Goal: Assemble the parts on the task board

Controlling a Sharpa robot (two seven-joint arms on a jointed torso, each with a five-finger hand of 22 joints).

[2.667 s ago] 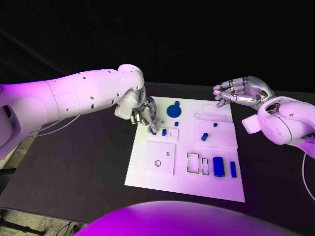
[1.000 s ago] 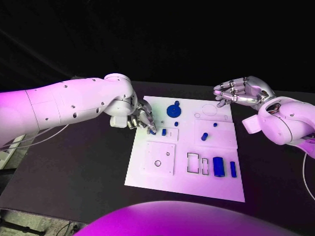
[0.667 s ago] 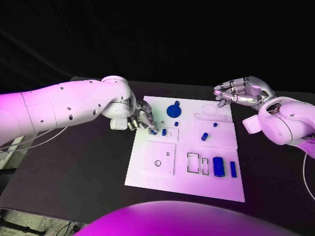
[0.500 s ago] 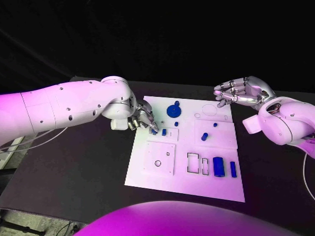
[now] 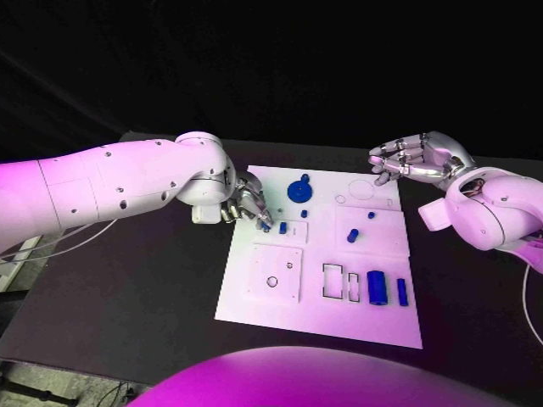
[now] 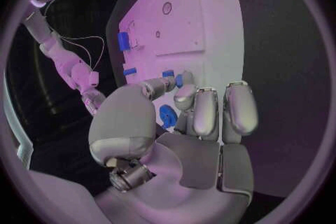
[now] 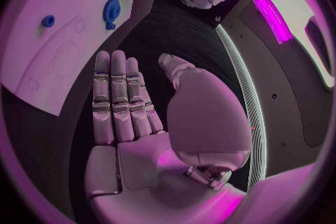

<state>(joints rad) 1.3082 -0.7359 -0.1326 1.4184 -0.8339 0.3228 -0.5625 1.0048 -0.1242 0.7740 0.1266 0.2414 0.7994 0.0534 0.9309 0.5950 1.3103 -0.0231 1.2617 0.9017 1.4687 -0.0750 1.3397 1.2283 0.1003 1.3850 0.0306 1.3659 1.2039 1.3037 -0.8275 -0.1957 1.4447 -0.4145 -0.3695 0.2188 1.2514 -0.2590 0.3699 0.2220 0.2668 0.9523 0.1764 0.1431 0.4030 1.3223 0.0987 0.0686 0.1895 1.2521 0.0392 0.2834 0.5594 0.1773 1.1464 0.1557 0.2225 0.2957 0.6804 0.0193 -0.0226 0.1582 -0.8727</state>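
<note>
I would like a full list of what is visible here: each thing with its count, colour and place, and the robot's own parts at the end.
Table: one, black, under everything.
Task board: one, white, in the middle of the table.
Round part: one, blue, at the board's far end.
Small parts: several, blue, in the board's middle area; one lies beside the left hand's fingertips.
Long parts: two, blue, side by side near the board's near right corner.
Left hand: one, silver, at the board's far left edge, fingertips down on a small blue piece; a firm hold is not clear.
Right hand: one, silver, raised beyond the board's far right corner, fingers curled, holding nothing.
</note>
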